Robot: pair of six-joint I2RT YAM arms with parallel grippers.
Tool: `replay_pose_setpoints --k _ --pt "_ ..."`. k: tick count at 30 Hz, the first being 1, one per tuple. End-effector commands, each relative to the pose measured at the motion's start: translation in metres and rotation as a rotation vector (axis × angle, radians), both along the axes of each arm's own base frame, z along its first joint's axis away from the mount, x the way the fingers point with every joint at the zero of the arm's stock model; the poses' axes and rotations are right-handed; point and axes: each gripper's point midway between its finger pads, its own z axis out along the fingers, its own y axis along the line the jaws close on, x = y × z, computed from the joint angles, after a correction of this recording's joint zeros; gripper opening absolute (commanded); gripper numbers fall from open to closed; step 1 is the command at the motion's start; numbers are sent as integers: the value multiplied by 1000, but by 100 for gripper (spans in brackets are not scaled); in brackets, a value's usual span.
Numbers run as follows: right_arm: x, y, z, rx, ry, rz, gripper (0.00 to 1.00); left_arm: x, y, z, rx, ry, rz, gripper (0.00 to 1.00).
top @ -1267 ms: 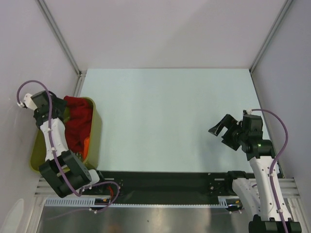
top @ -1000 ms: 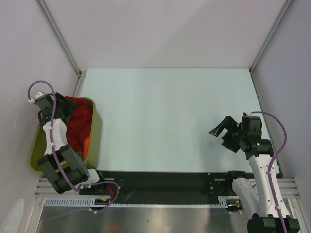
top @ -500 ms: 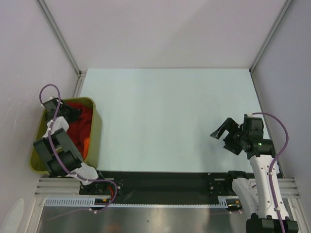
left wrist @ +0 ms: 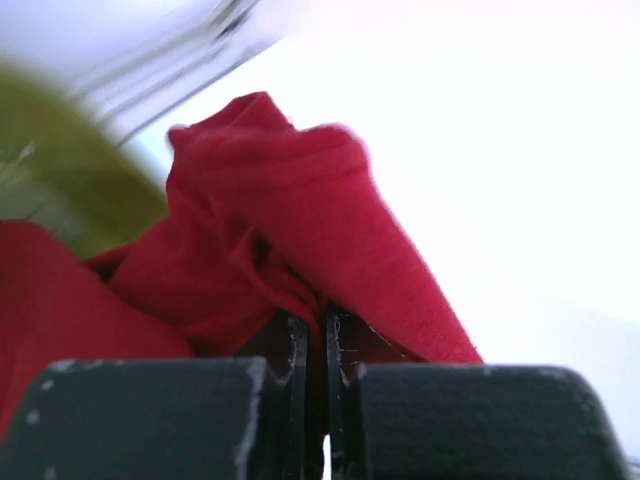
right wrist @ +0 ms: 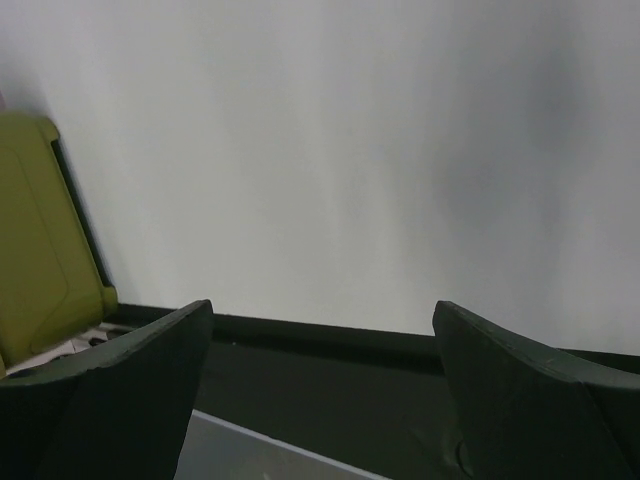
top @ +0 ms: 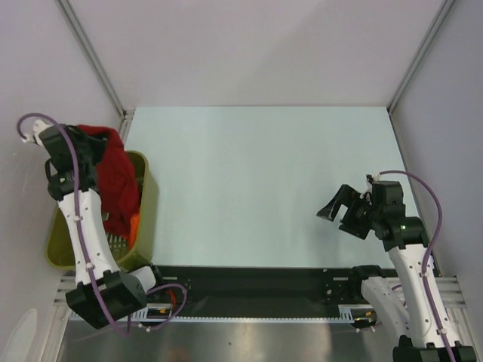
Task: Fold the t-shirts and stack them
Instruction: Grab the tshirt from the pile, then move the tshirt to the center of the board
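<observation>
Widest first: the pale grey wall panels (top: 249, 45) box me in on three sides, and one stands close to the left arm, so a wide swing there could clip it. The smooth light blue desk (top: 256, 173) looks flat and slick. I judge a shirt laid on it may slide rather than stay put when I fold.

Next, the olive-green plastic basket (top: 151, 207) at the desk's left edge. The dark red fabric t-shirt (top: 117, 170) hangs bunched above the basket's far end, its lower part trailing down inside. That's my worry: the tail could snag the rim, drag out the orange cloth (top: 133, 225) lying under it, or tip the basket over.

The left claw (left wrist: 318, 325) is pinched tight on a fold of that shirt. It's a thin bite of fabric, and it may slip free mid-carry. The right claw (top: 341, 211) hovers over the desk's right side, spread wide, holding nothing.
</observation>
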Motion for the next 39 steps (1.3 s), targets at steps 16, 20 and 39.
replay_pose_setpoints --k 16,20,39 --pt "-27 30 45 97 -101 121 100 -160 -195 390 -176 -897 -720 0" --pt "-31 31 49 106 -95 124 100 -159 -218 318 -257 -729 -837 1" --pt "-19 137 0 119 -92 441 93 -176 -203 -132 -148 253 -781 90"
